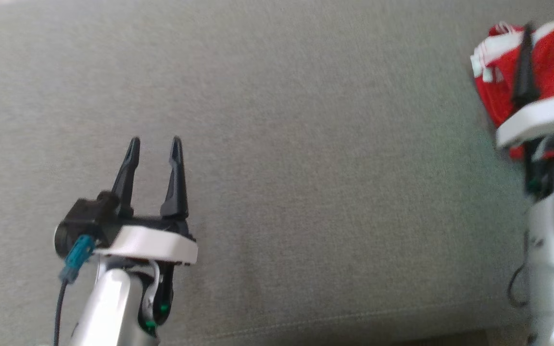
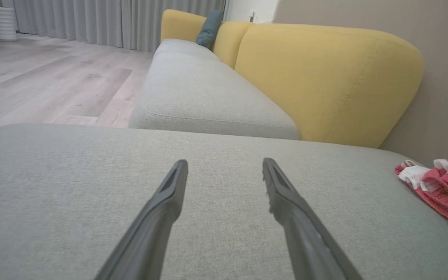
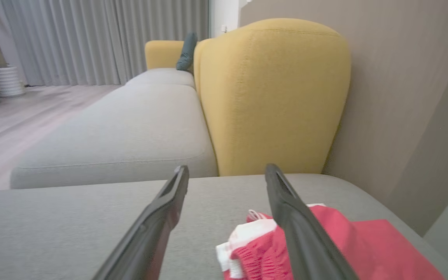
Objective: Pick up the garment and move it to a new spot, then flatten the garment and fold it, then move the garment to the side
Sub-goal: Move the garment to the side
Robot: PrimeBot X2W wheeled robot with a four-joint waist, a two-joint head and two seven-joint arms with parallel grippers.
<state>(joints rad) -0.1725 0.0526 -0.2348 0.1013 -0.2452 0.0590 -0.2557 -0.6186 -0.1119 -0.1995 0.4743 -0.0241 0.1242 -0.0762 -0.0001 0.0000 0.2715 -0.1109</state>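
Right gripper [image 3: 227, 168]: fingers spread wide, nothing pinched. It hangs over the garment [image 1: 498, 98], and one finger crosses the red cloth in its wrist view. Left gripper [image 1: 155, 139]: wide open and empty, lower left of the head frame, over bare grey cushion [image 1: 306, 144]. The garment is a compact red bundle with white trim, upper right of the head frame, near the yellow backrest [image 3: 270, 97]. My read: it looks folded and parked to the side, so we're at or near the end. I can't judge fold quality from here. Containers: none involved, the bundle lies straight on the cushion.
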